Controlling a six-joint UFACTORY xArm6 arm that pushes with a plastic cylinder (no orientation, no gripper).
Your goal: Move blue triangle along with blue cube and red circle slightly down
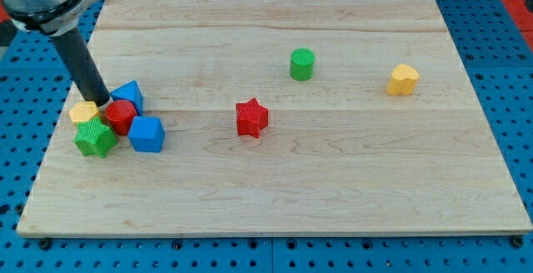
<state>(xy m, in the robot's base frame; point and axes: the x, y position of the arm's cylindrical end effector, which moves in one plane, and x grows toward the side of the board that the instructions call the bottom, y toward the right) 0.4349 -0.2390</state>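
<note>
Judging by how things lie, the push looks barely begun. My tip (pixel 103 102) sits at the far side of a tight cluster near the tabletop's (pixel 333 190) left edge, touching the red circle (pixel 122 116), with the blue triangle (pixel 129 95) just beside it and the blue cube (pixel 147 134) just below. A yellow block (pixel 84 111) and green star (pixel 96 138) crowd in too. No hand here, only a rod; no containers either.

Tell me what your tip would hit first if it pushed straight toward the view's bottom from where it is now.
My tip sits at the top of the cluster, between the yellow block and the blue triangle. Going straight down, it would probably meet the yellow block first, though depth is hard to judge.
</note>
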